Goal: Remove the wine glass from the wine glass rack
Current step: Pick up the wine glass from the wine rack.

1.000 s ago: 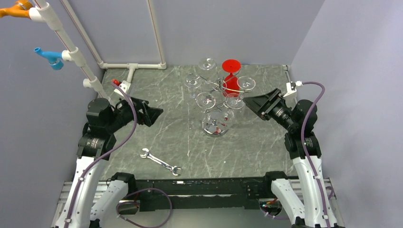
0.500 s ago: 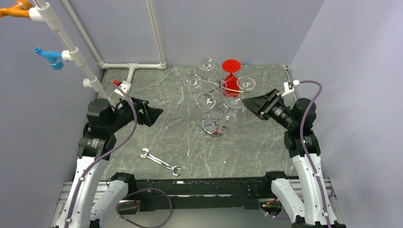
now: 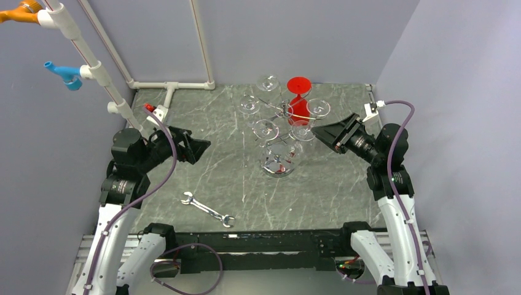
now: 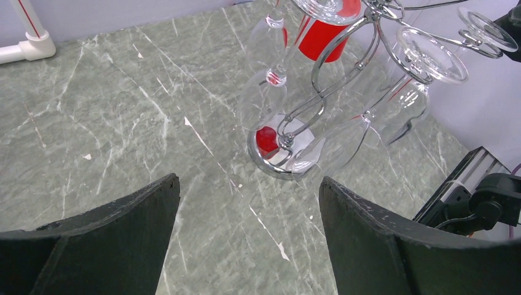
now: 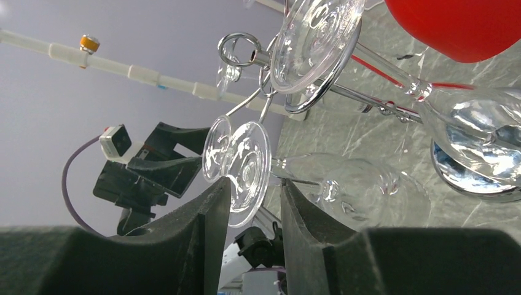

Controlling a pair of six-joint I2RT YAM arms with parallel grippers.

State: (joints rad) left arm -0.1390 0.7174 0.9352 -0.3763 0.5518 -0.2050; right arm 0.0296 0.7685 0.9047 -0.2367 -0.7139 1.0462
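**Two arms, one crowded glass rack**

Several clear glasses [image 3: 266,129] hang upside down from the curled arms of the chrome wine glass rack [image 3: 279,162], which stands around the middle of the marbled grey tabletop [image 3: 184,110], a little toward the far edge. A red wine glass [image 3: 299,104] hangs on its far side, its foot uppermost.

The right gripper [image 3: 316,130] is at the rack's right side. From its wrist camera, the round foot of one clear wine glass [image 5: 246,166] dips into the narrow gap between its fingers [image 5: 209,215], and the stem runs off to the right behind one of them. I cannot tell whether the pads actually press on the glass. Neighbouring glasses and the wire arms crowd close around it.

The left gripper [image 3: 201,150] hangs over the left part of the tabletop, well apart from the rack, its fingers spread wide with nothing between them.

A silver wrench [image 3: 207,209] lies near the front edge. A white PVC pipe frame [image 3: 172,85] stands at the far left corner, carrying a blue fitting [image 3: 64,74] and an orange fitting [image 3: 21,12].
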